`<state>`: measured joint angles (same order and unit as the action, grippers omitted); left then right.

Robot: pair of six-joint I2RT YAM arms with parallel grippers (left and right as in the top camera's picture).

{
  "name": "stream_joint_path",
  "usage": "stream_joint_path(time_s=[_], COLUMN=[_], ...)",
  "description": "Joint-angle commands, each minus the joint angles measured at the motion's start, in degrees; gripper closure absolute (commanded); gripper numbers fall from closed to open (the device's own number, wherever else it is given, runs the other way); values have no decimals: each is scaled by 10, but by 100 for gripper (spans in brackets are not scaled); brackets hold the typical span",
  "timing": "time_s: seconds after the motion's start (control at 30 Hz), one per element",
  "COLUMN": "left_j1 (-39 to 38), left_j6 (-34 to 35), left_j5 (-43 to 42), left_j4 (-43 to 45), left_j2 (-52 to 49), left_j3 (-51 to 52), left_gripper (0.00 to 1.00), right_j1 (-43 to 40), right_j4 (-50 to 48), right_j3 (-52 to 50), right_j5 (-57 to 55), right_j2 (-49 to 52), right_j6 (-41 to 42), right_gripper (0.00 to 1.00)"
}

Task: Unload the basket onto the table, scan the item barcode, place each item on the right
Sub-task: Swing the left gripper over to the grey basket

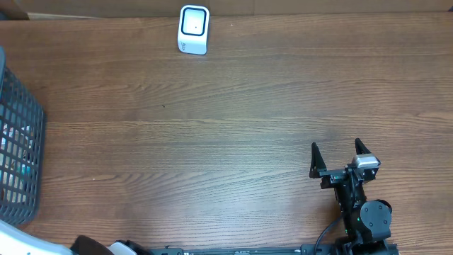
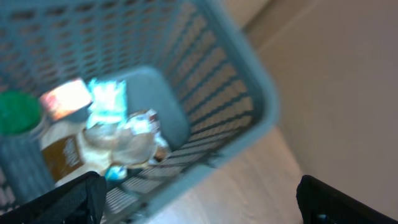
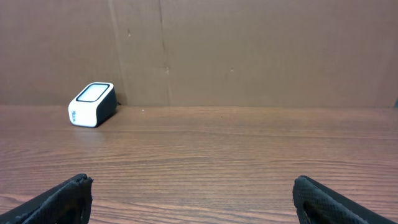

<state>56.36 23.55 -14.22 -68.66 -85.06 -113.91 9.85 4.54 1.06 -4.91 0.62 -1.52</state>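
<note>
Both gape: left end effector [image 2: 198, 198], right end effector [image 1: 338, 150]. Crinkly foil packet [image 2: 122, 140] in grey mesh basket [image 1: 35, 142], nine o'clock: probably light, slippery; pinch its edge.

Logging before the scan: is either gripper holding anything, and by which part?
Nothing is held: the left gripper and right gripper are both open and empty.

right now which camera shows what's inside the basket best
The left wrist view: it looks down into the basket, showing packets and a green lid, though blurred. Overhead catches only the basket's side at the left edge, contents barely visible through the mesh. The right wrist view misses it entirely.
</note>
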Motion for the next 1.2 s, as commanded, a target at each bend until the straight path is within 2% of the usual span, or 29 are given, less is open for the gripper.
stream_joint_path(time_s=[0.0,0.13,0.2,0.33,0.43,0.6,0.73,0.97,1.17], left_j1=[11,12,11,8,2,-2,-10,-10,-15], left_j6=[23,22,-3,-77,-139,-226,-264,-283,-283], left_j5=[43,83,80,52,54,37,39,37,37], left_j4=[15,48,76,99,99,105,100,86,64], left_j2=[-50,-96,-131,-180,-214,-290,-336,-375,-377], left_j3=[65,105,105,105,105,105,105,106,106], left_gripper=[0,0,0,0,4,3,5,8,15], right_j1=[3,3,3,3,3,3,3,3,3], right_j4=[-2,-2,-2,-2,-2,-2,-2,-2,-2], right_j3=[-6,-6,-6,-6,-6,-6,-6,-6,-6], right_j5=[-1,-1,-1,-1,-1,-1,-1,-1,-1], right_j2=[-5,-5,-5,-5,-5,-5,-5,-5,-5], right_j6=[-3,-3,-3,-3,-3,-3,-3,-3,-3], right_gripper=[0,0,0,0,0,0,0,0,0])
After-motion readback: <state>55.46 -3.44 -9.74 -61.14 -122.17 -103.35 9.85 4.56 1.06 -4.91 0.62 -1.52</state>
